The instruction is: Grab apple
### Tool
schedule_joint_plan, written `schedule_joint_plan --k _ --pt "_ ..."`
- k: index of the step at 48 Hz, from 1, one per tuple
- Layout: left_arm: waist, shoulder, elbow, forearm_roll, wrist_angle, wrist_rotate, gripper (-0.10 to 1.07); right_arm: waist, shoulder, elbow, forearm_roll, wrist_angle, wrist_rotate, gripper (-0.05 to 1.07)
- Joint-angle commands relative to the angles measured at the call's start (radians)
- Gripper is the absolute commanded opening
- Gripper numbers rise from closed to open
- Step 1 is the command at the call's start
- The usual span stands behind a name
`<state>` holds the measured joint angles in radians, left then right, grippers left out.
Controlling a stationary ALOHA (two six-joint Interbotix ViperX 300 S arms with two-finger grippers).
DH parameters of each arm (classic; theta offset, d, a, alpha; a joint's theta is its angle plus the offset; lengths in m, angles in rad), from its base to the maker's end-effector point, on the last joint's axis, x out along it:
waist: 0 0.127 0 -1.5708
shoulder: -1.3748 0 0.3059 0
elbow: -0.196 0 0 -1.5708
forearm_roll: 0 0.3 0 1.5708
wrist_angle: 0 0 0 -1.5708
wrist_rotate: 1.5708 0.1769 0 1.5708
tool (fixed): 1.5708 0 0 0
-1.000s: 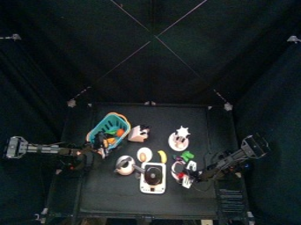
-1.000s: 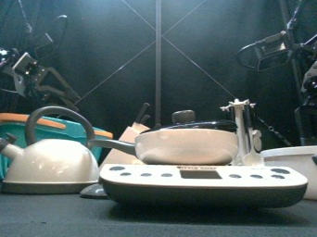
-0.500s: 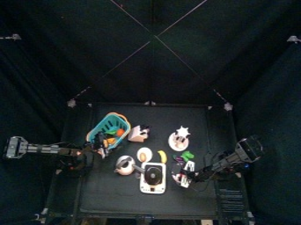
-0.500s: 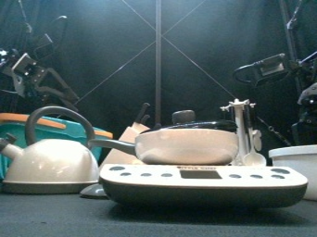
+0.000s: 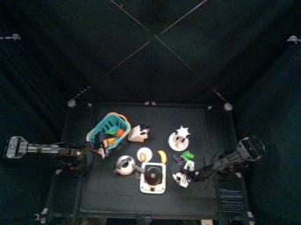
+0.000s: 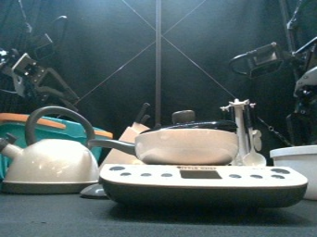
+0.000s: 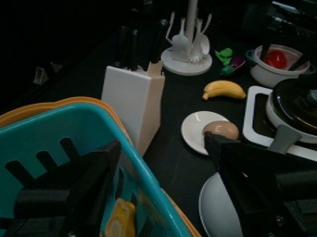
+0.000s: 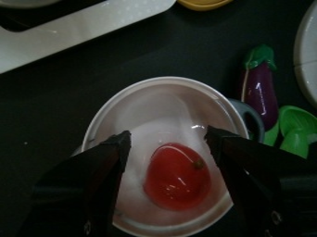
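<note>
The apple [image 8: 173,178] is red and lies in a white bowl [image 8: 118,106] near the table's front right. My right gripper [image 8: 168,136] hangs directly above it, open, one jaw on each side of the apple, touching nothing. In the front view the right gripper [image 6: 260,59] is low over the bowl [image 6: 297,157]. The left wrist view shows the apple [image 7: 280,58] far off. My left gripper [image 7: 168,153] stands open over the teal basket [image 7: 50,139] at the table's left, holding nothing.
A white toy stove carrying a pan [image 6: 186,143] stands at the front, next to a kettle [image 6: 50,159]. A toy eggplant [image 8: 258,79] lies beside the bowl. A knife block [image 7: 130,97], utensil rack [image 7: 188,51], banana [image 7: 223,89] and plate [image 7: 198,130] fill the middle.
The right arm has shifted slightly above the bowl, dipping and then rising a little in the front view. Its jaws stayed open. The left arm has not moved.
</note>
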<state>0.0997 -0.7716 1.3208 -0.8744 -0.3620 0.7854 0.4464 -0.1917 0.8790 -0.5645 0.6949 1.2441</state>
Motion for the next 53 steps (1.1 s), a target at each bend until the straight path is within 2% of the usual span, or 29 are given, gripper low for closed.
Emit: schedule_joint_plan --k 1,10,24,53 --pt "0.0 0.003 -0.011 0.003 -0.005 0.0 1.03 -0.002 -0.057 -0.031 0.041 0.063 0.002 0.97" --pt "0.0 0.003 -0.011 0.002 -0.005 0.0 1.03 0.005 -0.107 -0.066 0.163 0.169 0.002 0.97" --pt "0.0 0.003 -0.003 0.002 -0.005 0.0 1.03 -0.003 -0.098 -0.081 0.31 0.206 0.003 0.97" --pt "0.0 0.003 -0.002 0.002 -0.005 0.0 1.03 -0.017 -0.02 -0.075 0.316 0.16 0.003 0.97"
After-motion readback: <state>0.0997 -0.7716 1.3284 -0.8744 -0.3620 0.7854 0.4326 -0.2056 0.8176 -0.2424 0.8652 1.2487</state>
